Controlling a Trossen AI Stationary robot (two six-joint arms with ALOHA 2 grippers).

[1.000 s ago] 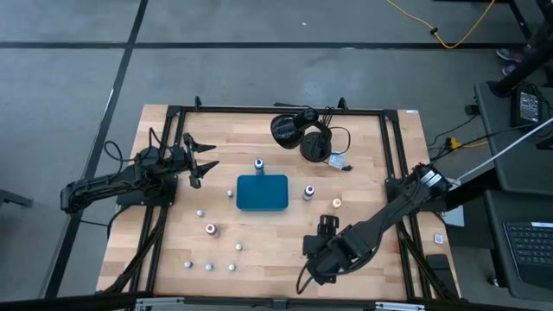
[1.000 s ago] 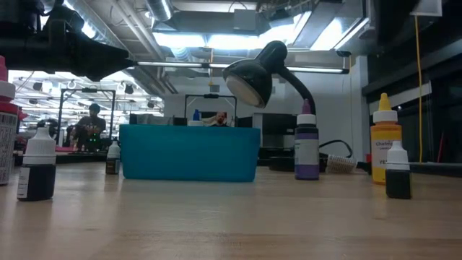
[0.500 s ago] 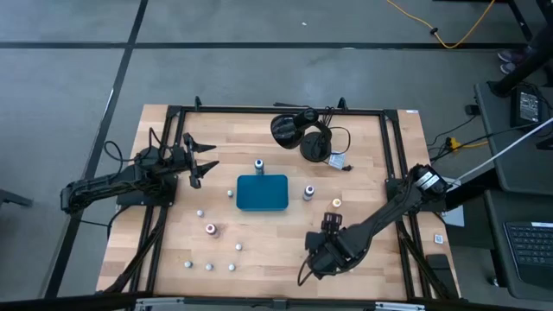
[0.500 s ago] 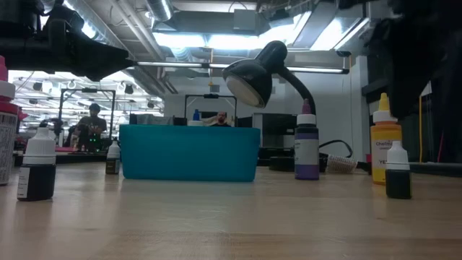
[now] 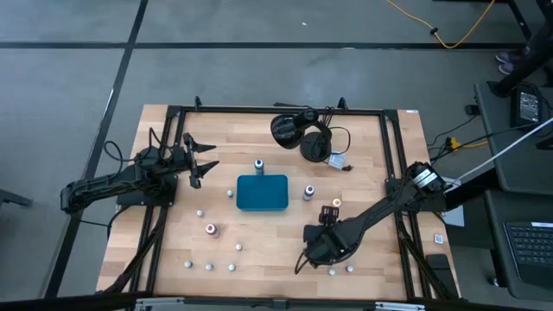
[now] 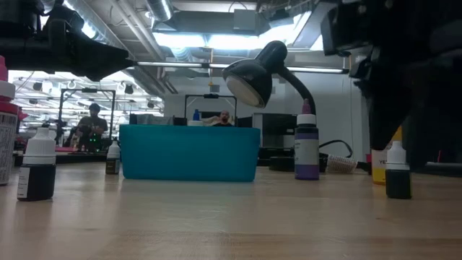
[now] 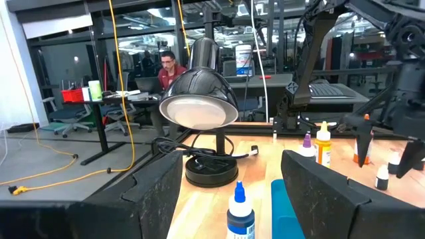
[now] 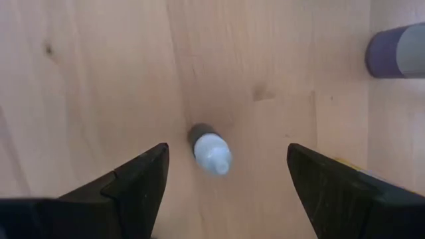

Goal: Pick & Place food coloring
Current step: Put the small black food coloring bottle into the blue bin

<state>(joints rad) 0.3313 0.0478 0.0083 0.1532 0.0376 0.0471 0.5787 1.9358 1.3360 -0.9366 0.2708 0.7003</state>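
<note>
Right pincer (image 8: 226,189), fingers spread, above a white-capped food coloring bottle (image 8: 210,151) at frame centre; left pincer (image 5: 206,158) released, upper left.

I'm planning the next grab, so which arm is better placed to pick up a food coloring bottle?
Right. The right gripper hangs open directly above a white-capped bottle, which sits between its fingers in the wrist view. The left gripper waits open at the table's left edge, away from the bottles.
</note>
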